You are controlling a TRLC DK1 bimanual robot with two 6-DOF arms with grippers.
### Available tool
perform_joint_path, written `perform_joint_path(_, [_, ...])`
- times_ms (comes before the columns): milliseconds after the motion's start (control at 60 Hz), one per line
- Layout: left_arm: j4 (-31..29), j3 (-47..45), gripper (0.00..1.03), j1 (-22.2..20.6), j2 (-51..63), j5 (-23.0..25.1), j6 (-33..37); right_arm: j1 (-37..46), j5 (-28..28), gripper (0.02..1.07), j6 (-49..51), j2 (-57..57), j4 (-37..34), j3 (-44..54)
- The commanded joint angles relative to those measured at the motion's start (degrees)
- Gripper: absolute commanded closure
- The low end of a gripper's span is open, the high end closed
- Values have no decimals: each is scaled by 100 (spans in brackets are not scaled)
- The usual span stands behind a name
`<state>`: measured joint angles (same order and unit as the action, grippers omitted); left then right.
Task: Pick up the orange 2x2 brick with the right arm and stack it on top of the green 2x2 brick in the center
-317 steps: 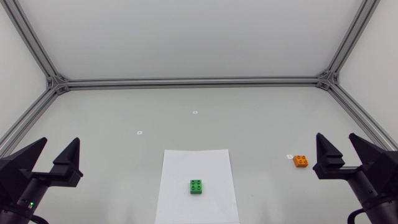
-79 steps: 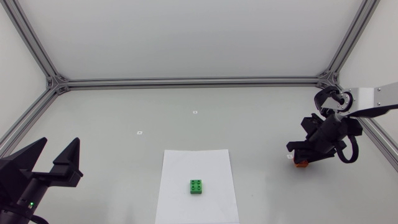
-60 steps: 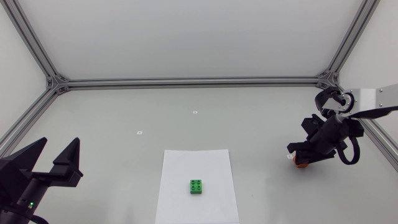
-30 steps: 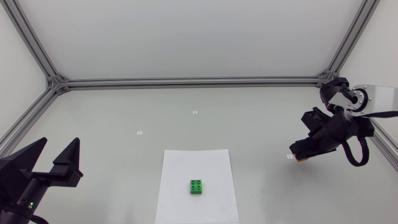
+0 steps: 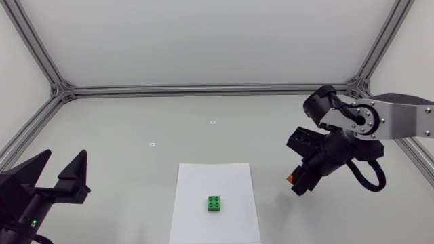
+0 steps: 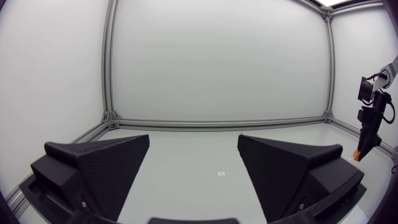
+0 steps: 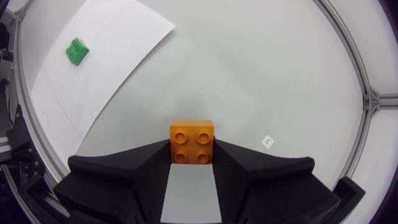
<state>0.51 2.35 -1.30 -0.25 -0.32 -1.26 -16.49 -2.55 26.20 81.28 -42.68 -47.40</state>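
The matte black right gripper [image 7: 191,153] is clamped on the small orange plastic 2x2 brick [image 7: 192,142], lifted well right of the green plastic 2x2 brick [image 5: 214,203], evidently for stacking. The left gripper [image 5: 64,157], far left of it, stands wide open and empty.

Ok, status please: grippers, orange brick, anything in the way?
Left gripper open, at rest. Right gripper shut on orange brick, off the table. Nothing between it and green brick on white paper.
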Motion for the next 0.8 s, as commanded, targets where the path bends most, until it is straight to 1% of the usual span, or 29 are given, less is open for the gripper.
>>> perform_joint_path(0, [-87, -235, 4, 16, -45, 23, 73, -487, 96, 98, 184, -86, -109, 125])
perform_joint_path(200, [-78, -235, 4, 16, -45, 23, 73, -1576, 386, 98, 0, -77, -162, -24])
perform_joint_path(400, [-87, -235, 4, 16, -45, 23, 73, -2464, 492, 98, -141, 292, -443, -481])
perform_joint_path(467, [-87, -235, 4, 16, -45, 23, 73, -2701, 518, 98, -80, 442, -540, -657])
perform_joint_path(667, [-87, -235, 4, 16, -45, 23, 73, -3264, 378, 99, 351, 855, -505, -1096])
perform_joint_path(783, [-78, -235, 4, 16, -45, 23, 73, -3405, 325, 99, 492, 1189, -496, -1395])
